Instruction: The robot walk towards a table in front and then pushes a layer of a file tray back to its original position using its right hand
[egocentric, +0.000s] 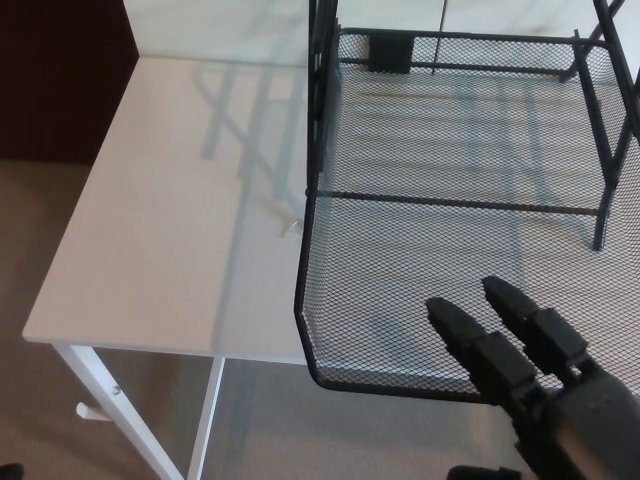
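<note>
One white table (170, 230), one mesh file tray (380, 290), one black hand (530, 385) and the tip of another

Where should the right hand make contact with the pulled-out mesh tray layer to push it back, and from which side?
Probably the front rim of the mesh tray layer, from the robot's side: it overhangs the table edge, and the right hand is nearby.

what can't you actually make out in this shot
- Right hand, head view: its two fingers lie over the pulled-out mesh tray layer; whether they touch the mesh is unclear.
- Tray's front right corner: hidden by the hand and cut off by the picture's right edge.
- File tray frame: its upper layers are cut off by the top edge.
- Left hand: only a dark tip shows at the bottom left corner.
</note>
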